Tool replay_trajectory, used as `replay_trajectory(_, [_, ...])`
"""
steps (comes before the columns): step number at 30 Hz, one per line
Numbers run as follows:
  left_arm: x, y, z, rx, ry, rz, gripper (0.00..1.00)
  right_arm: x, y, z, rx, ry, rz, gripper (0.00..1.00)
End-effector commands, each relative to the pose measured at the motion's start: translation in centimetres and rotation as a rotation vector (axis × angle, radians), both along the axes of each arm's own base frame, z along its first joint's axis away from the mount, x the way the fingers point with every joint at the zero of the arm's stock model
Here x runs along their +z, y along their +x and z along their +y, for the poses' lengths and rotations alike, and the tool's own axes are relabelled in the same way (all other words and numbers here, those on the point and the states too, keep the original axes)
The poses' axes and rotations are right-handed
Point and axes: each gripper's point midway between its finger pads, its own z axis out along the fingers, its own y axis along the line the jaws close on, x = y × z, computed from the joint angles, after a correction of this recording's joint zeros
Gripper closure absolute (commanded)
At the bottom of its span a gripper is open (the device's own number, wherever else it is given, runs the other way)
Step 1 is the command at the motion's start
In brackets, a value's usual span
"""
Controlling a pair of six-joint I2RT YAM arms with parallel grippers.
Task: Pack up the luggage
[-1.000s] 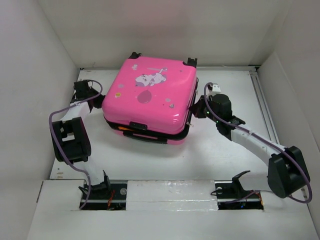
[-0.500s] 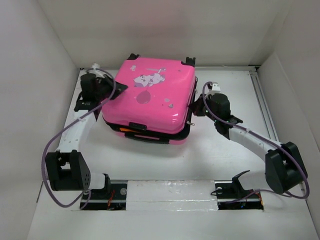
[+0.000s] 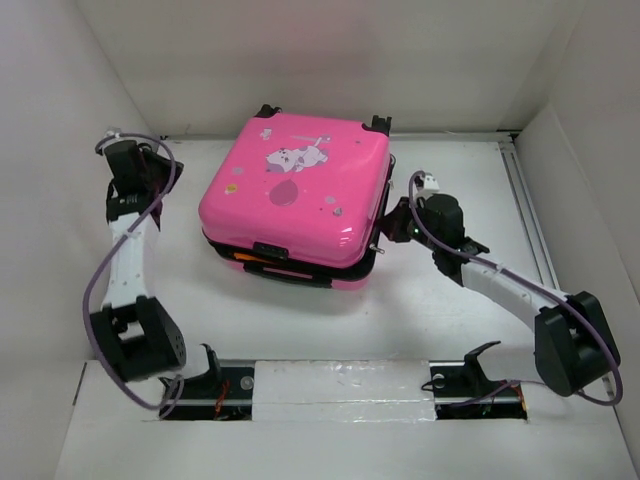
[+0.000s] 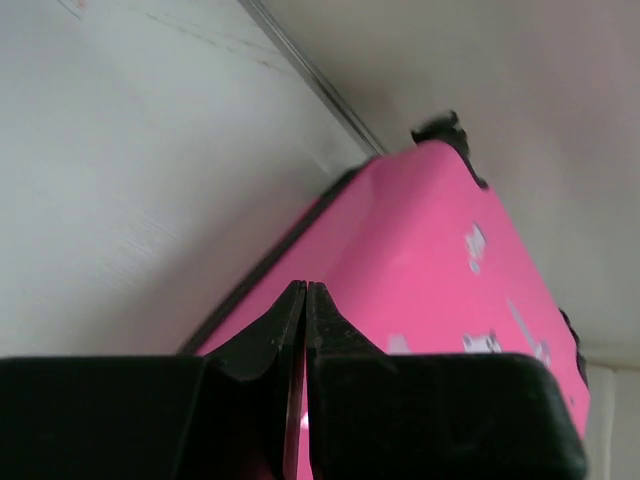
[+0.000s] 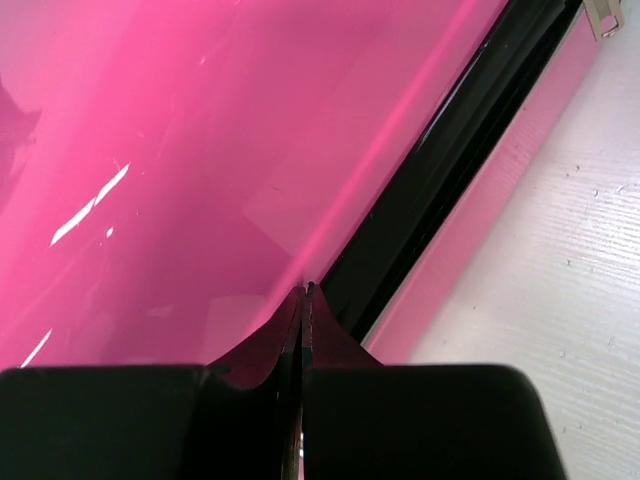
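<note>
Top view
- Luggage (image 3: 295,195): pink, flat on the white tabletop (image 3: 420,320), left of centre and toward the far wall; printed shell facing up.
- Near edge of luggage: upper shell sitting slightly off the lower one, an orange strip (image 3: 255,262) showing in the gap.
- Left pincer (image 3: 152,170): raised by the left wall, well apart from the luggage, off its far-left corner; jaws closed, empty.
- Right pincer (image 3: 388,226): just beside the right flank of the luggage, low at seam height; jaws closed, nothing held.

Left wrist view
- Left pincer (image 4: 305,287): fingers pressed together, nothing between them.
- Luggage (image 4: 420,260): beyond the tips, seen slantwise; a black wheel (image 4: 440,130) at its far corner.
- Tabletop (image 4: 130,200): bare white on the left of the shell.

Right wrist view
- Right pincer (image 5: 305,290): tips together, right at the line where pink shell meets black trim (image 5: 450,190); contact cannot be told.
- Luggage (image 5: 180,150): glossy pink, filling most of the frame.
- Tabletop (image 5: 560,330): white strip at right.
</note>
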Motion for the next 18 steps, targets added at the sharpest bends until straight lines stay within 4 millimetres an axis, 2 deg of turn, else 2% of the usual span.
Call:
replay_trajectory(1, [-1.4,3.0,2.1,-0.015,-0.011,0.048,1.0,0.9,-0.7,-0.1,0.025,0.023,-0.026,1.0])
replay_trajectory(2, [-5.6,4.0,2.3,-0.032,-0.034,0.166,1.0,1.2,-0.4,-0.6,0.004,0.023,-0.036,1.0])
replay_trajectory(4, [-8.7,4.0,1.1,-0.095,-0.058,0.248,1.0,0.9,-0.5,-1.1,-0.021,0.008,-0.021,0.99])
replay_trajectory(6, [-11.2,3.4,0.2,-0.129,-0.099,0.273,1.0,1.0,-0.2,-1.7,-0.054,-0.003,-0.026,0.82])
replay_trajectory(7, [-12.4,3.1,-0.2,-0.135,-0.118,0.278,1.0,0.3,-0.5,-1.8,-0.054,-0.011,-0.008,0.67])
replay_trajectory(8, [-13.4,2.8,-0.2,-0.135,-0.126,0.3,1.0,0.1,-0.4,-2.1,-0.07,-0.02,-0.002,0.62])
replay_trajectory(10, [-14.9,2.6,-0.7,-0.159,-0.144,0.333,1.0,0.1,-0.3,-2.2,-0.079,-0.023,-0.003,0.52])
replay_trajectory(13, [-16.2,2.4,-2.7,-0.247,-0.211,0.36,1.0,-0.8,-0.7,-1.6,-0.032,-0.026,0.02,0.52])
replay_trajectory(16, [-16.6,2.0,-6.2,-0.352,-0.239,0.366,1.0,-0.8,-0.4,-0.6,0.016,-0.021,0.025,0.53])
replay_trajectory(18, [-16.2,1.3,-7.3,-0.386,-0.263,0.35,1.0,-1.1,0.0,-0.3,0.025,-0.019,0.031,0.58])
